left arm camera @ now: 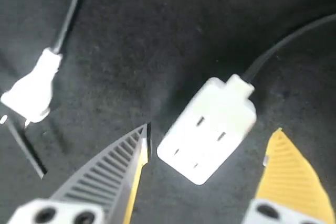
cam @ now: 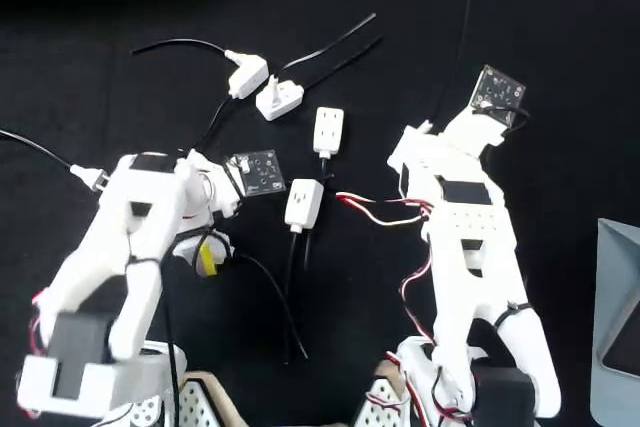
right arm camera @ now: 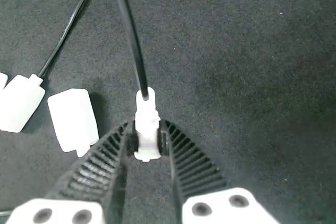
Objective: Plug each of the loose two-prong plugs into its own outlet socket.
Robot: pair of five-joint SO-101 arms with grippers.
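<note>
My left gripper (left arm camera: 211, 131) is open, low over the black cloth, with a white outlet block (left arm camera: 202, 140) and its slots between the grey finger (left arm camera: 123, 163) and the yellow finger (left arm camera: 286, 169). Beside it lies a loose white plug (left arm camera: 31, 90) on a black cord; from above this plug (cam: 90, 178) sits left of the left arm. My right gripper (right arm camera: 147, 134) is shut on a white plug (right arm camera: 147, 111) whose black cord runs away from it. In the high view the right gripper (cam: 408, 147) is right of two outlet blocks (cam: 328, 130) (cam: 303, 202).
At the back lie another outlet block (cam: 280, 99) and an angled plug (cam: 247, 75) with black cords. Two white blocks (right arm camera: 73, 119) (right arm camera: 20, 102) lie beside the right gripper. A grey bin (cam: 615, 317) stands at the right edge. Red and white wires (cam: 375, 209) hang by the right arm.
</note>
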